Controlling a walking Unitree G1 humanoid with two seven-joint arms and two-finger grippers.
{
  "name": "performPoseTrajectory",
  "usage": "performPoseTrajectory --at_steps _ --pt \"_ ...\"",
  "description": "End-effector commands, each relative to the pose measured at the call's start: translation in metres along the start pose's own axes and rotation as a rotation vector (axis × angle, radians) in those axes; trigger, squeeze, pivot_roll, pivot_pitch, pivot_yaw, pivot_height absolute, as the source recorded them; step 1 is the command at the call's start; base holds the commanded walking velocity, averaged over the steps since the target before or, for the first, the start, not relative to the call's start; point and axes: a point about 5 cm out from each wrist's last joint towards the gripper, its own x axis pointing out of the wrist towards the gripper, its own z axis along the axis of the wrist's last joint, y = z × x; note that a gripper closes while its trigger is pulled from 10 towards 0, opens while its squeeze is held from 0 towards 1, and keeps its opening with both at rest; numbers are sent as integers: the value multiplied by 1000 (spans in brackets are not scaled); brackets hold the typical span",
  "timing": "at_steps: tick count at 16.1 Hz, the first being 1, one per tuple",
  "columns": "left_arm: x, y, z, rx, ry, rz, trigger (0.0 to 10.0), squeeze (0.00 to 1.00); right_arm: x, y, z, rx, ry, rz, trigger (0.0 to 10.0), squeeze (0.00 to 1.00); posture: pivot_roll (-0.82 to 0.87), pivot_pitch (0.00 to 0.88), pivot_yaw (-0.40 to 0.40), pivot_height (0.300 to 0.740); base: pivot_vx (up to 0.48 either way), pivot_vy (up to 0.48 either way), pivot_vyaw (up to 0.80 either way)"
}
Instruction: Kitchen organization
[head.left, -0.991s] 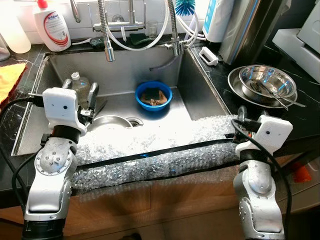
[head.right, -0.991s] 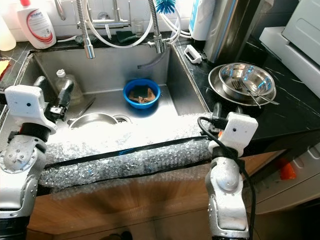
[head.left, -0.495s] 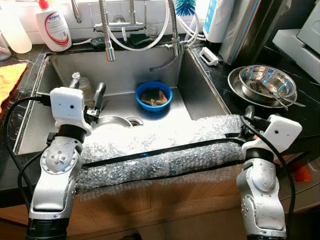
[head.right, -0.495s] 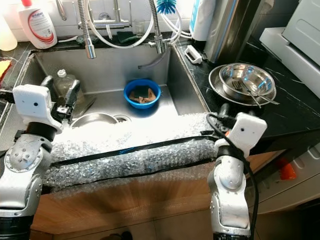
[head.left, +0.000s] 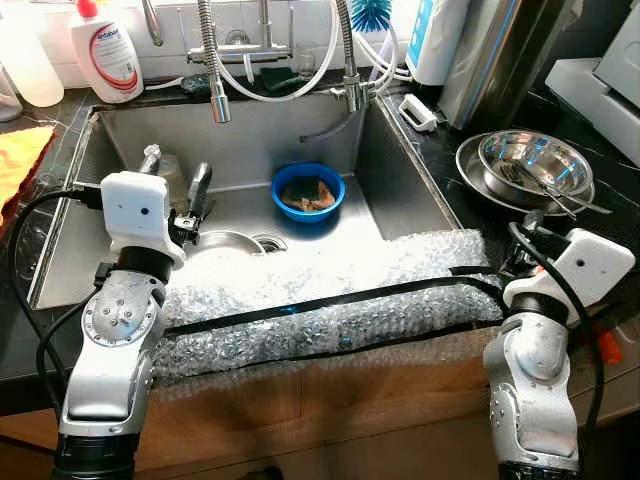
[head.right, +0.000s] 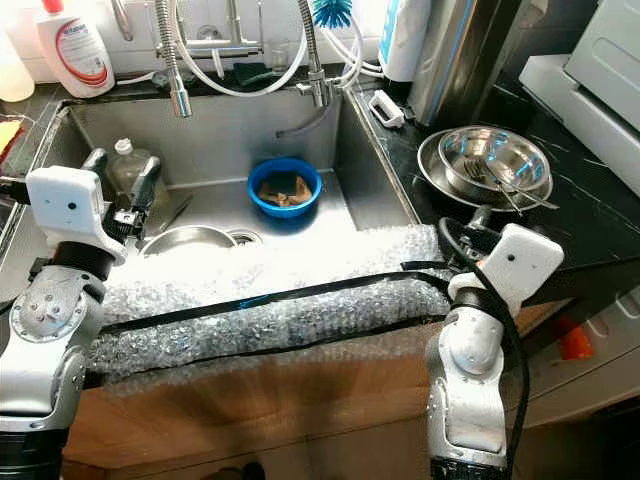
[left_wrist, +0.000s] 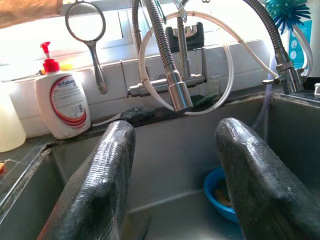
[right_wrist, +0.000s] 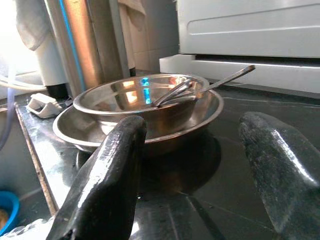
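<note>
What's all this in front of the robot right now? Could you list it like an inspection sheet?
Surface: black counter around a steel sink; bubble wrap along the front edge.
Job's things: blue bowl in the sink; steel bowls with utensils on the counter.
Clutter: soap bottle, brush, yellow cloth.
Grippers: left gripper over the sink, fingers open; right gripper facing the steel bowls, fingers open.
Cables: black wires on both arms; hoses at the taps.
Surroundings: white appliance.

The left hand (head.left: 172, 185) covers most of the clear bottle (head.right: 124, 165) and part of the steel dish (head.left: 222, 243) in the sink (head.left: 400, 190). The soap bottle (head.left: 104, 52) is cut off at the far edge. The brown bits in the blue bowl (head.left: 308, 190) are too small to tell. Bubble wrap (head.left: 320, 300) hides the counter's near edge.
</note>
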Motion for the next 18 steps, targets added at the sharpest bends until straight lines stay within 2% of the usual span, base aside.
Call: performPoseTrajectory --at_steps 1,6,15,16,17,18 --pt "3 -4 5 3 -14 -12 10000 0 2 1 3 13 -8 -10 10000 0 58 141 -41 740 0 0 0" --pt "3 -12 7 -6 -22 -33 10000 0 4 9 11 57 -40 29 10000 0 58 141 -41 740 0 0 0" --pt "4 -14 7 -10 -24 -37 10000 0 6 5 12 37 -48 -1 10000 0 65 141 -41 740 0 0 0" --pt "4 -14 7 -11 -24 -36 10000 0 7 4 12 37 -50 -7 6275 0 63 140 -41 740 0 0 0" --pt "4 -14 8 -12 -24 -36 10000 0 7 4 12 37 -50 -7 6275 0 63 140 -41 740 0 0 0" --pt "4 -15 7 -12 -24 -37 10000 0 7 4 12 41 -51 -8 0 0 62 140 -41 740 0 0 0"
